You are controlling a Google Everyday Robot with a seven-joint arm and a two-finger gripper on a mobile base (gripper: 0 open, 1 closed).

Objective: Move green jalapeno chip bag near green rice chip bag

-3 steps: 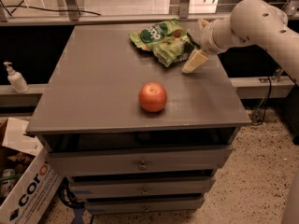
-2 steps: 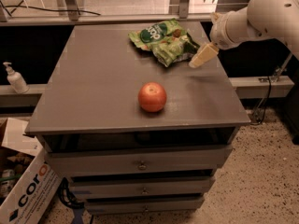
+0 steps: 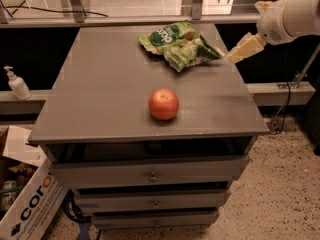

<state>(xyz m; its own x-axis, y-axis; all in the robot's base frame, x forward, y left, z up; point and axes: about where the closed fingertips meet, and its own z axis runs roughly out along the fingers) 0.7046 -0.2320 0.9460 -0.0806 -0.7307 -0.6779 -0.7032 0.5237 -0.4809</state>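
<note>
Camera view: jalapeno bag [image 3: 189, 55] sits just left of gripper [image 3: 234, 55], touching rice bag [image 3: 166, 34]. Placement looks done. Grip state: open. Next: back off w/o snagging.

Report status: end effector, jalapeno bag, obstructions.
End effector at right edge of table. Green jalapeno chip bag against green rice chip bag. Apple mid-table, clear of both.

The worktop [image 3: 100, 84] is smooth matt grey with a faint sheen. On it, the green jalapeno chip bag [image 3: 189, 55] and green rice chip bag [image 3: 165, 34] are crinkled, glossy plastic, and the apple [image 3: 163, 104] has smooth, slightly shiny skin. The tool [image 3: 244, 49], just off the worktop's right edge near the bags, looks like matt cream plastic.
</note>
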